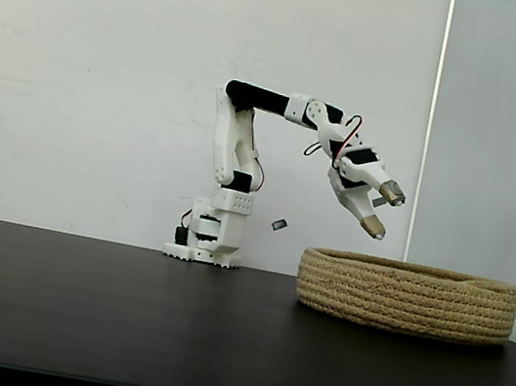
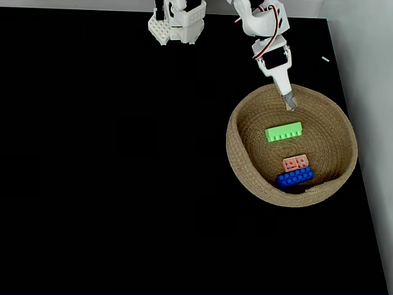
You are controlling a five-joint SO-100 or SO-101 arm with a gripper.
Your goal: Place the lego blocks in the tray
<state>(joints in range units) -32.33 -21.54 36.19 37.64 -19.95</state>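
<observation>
The gripper (image 1: 382, 212) hung above the near-arm edge of the tray (image 1: 406, 298), its two tan-tipped fingers spread apart with nothing between them, as the side-on fixed view showed. From above, the gripper (image 2: 287, 98) pointed down over the tray's (image 2: 241, 161) upper rim, its tip just inside the wall and short of the green block (image 2: 284, 131). That block lay flat on the tray floor, studs along one long edge. Farther across the tray, the pink block (image 2: 295, 163) touched the blue block (image 2: 295, 177), which rested close against the far wall. All three blocks were therefore already inside the tray, and the task looked finished or nearly so. The black table (image 1: 118, 318) around it held the arm's white base (image 2: 178, 27) and a small pale speck (image 2: 325, 59) near the right edge, too small to identify. The blocks seemed light, hard and stiff, with smooth sides that could slip from a loose pinch; a hold across the short width, on the flat side walls, would probably suit them best. The rope tray looked soft enough to give a little under a bump, though unlikely to tip.
</observation>
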